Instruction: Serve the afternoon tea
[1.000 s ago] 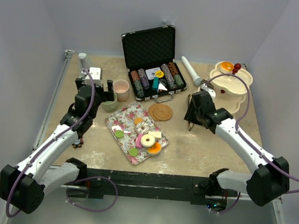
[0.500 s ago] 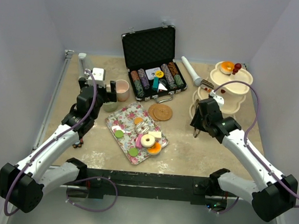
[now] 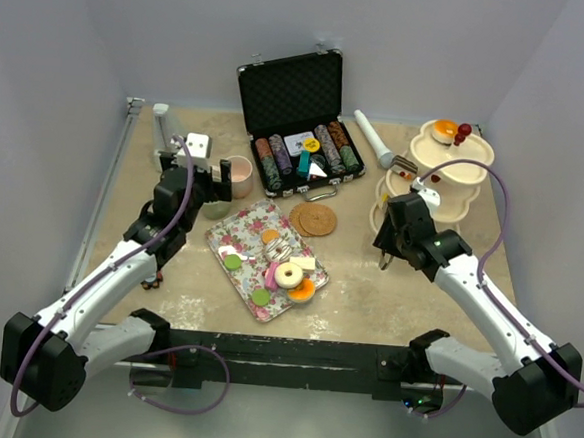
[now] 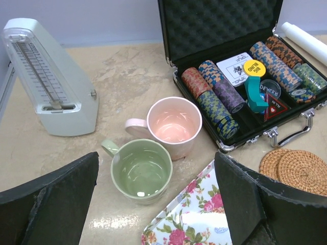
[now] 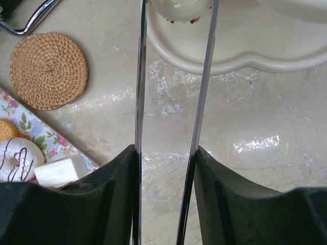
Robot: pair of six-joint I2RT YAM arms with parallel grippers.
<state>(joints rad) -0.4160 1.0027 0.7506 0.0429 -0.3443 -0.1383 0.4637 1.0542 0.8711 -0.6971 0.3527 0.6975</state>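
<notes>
Cream three-tier stand [image 3: 467, 151] at bench [image 3: 368, 284] far right, orange treat [image 3: 442, 129] on top tier; small white cake [image 5: 181, 7] on its bottom tier, between blades of tongs [image 5: 139, 102]; right tool [image 5: 164, 153] clenched on tongs; other treats [image 3: 288, 274] on floral tray [image 3: 250, 219] mid-bench; green cup [image 4: 141, 171], pink cup [image 4: 173, 125] side by side at left; left tool [image 3: 209, 181] released, spread wide by them.
</notes>
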